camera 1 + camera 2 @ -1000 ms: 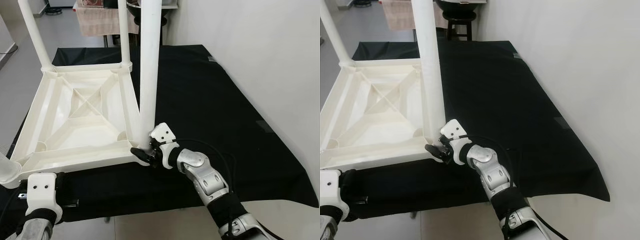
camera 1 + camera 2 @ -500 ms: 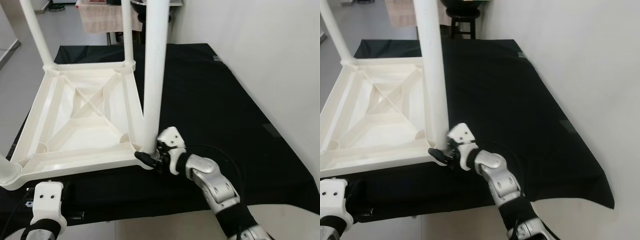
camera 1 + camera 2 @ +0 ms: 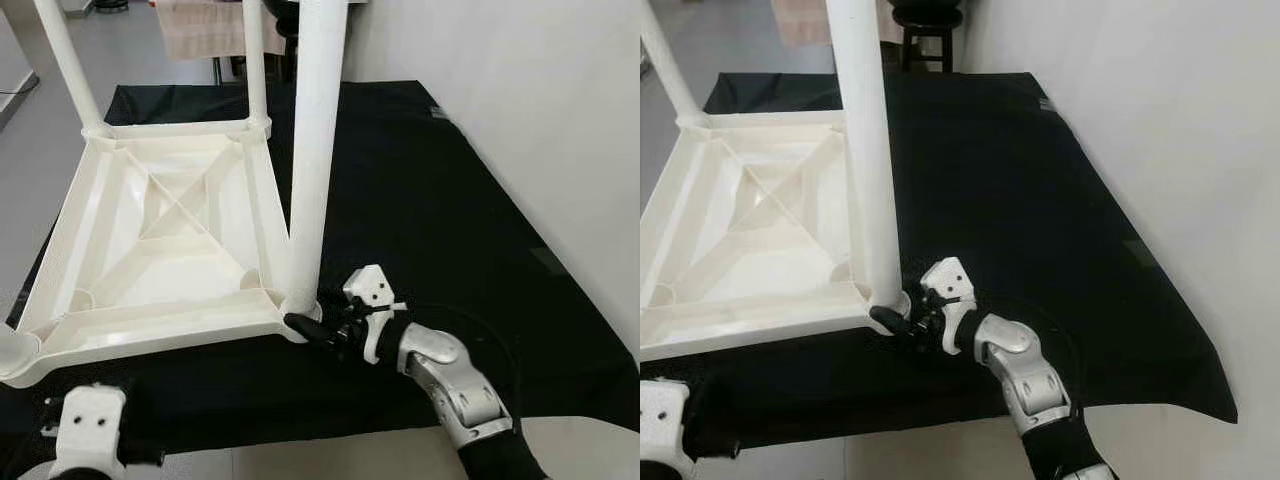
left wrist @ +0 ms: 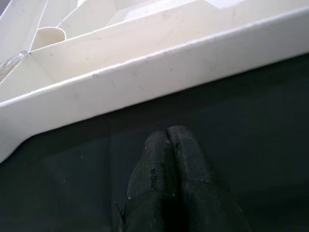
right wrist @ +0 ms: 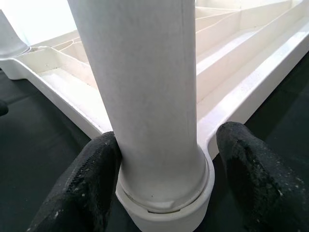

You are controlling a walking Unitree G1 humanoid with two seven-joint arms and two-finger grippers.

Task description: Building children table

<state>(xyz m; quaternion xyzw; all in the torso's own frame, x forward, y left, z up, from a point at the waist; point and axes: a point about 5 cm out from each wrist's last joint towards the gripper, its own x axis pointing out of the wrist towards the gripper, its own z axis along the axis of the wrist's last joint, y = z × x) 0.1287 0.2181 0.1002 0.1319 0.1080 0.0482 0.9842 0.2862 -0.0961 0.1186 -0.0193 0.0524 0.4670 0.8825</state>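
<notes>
I am straddling the near leg (image 5: 145, 96) at its socket with my right gripper (image 5: 159, 193) spread, four legs seemingly standing in the upturned tabletop (image 3: 160, 230).

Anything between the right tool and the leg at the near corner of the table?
Nothing visible. The right tool is open with its fingers on either side of the white leg, right at the base where it sits in the socket of the upturned table.
</notes>
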